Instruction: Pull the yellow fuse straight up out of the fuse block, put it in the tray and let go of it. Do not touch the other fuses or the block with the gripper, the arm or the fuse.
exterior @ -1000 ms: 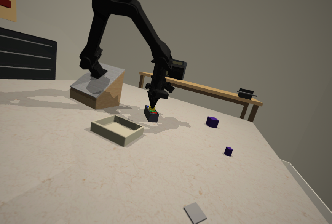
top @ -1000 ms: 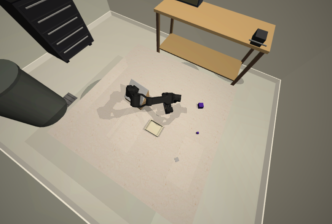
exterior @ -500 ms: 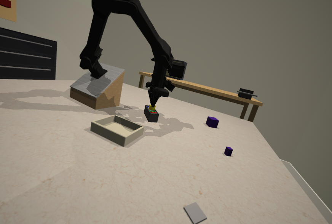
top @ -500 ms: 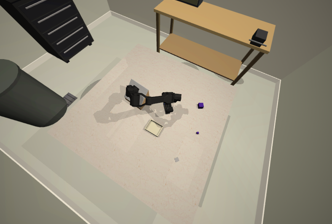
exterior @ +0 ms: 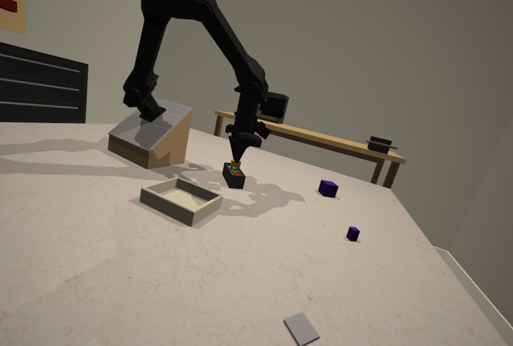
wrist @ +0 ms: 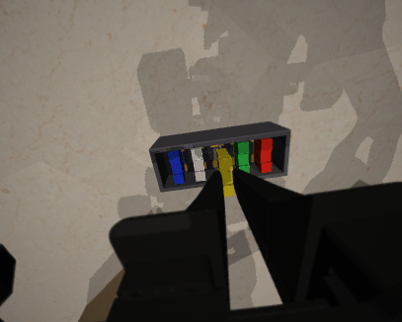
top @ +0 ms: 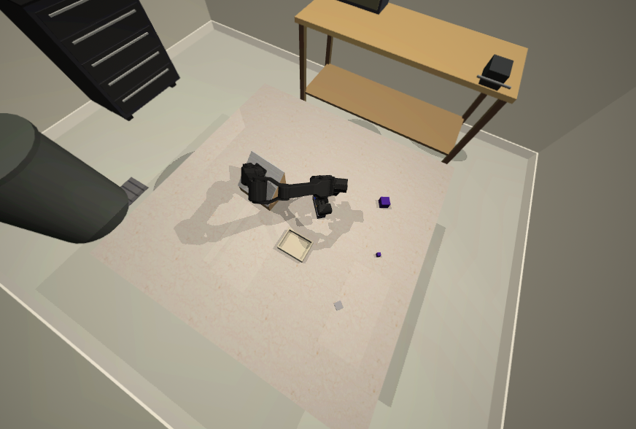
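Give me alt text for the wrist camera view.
The gripper pinches the yellow fuse, raised above a dark fuse block. Blue, white, green and red fuses sit in their slots.

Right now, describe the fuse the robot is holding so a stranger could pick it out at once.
Find the black arm on the pale table, then the small dark fuse block under its gripper. The yellow fuse stands mid-row between a white fuse and a green fuse, the only one pinched and raised.

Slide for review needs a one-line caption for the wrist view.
Gripper shut on the yellow fuse, lifting it above the fuse block between white and green fuses.
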